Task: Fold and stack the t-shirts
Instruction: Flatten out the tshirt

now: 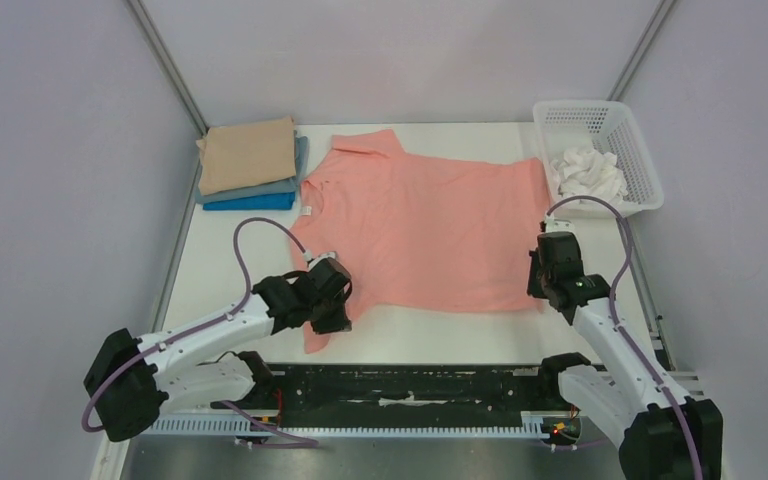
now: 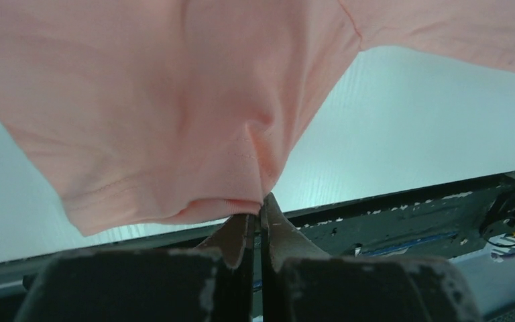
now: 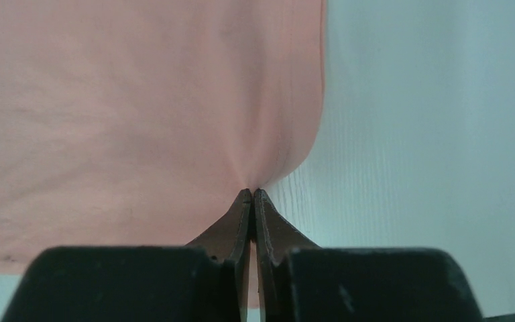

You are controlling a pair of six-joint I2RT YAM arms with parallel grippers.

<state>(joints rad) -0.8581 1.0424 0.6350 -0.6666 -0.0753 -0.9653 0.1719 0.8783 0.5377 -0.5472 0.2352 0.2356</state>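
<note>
Clamped on pink cloth, the left gripper (image 1: 330,300) is set at the near-left sleeve of the salmon-pink t-shirt (image 1: 430,235). Its arm is stretched low from the base and bent inward at the wrist. In the left wrist view a puckered fold by the sleeve hem is pinched between the closed jaws. The right gripper (image 1: 552,272) is likewise closed tight on the shirt's near-right edge, its arm angled up and inward from its base. The shirt is spread flat across the middle of the white table (image 1: 440,335). At the far-left corner a stack is formed by the tan t-shirt (image 1: 248,152), the grey-blue t-shirt (image 1: 278,187) and the bright blue t-shirt (image 1: 250,203) lowest. A white mesh basket (image 1: 600,118) with white cloth (image 1: 588,172) inside is placed at the far right.
</note>
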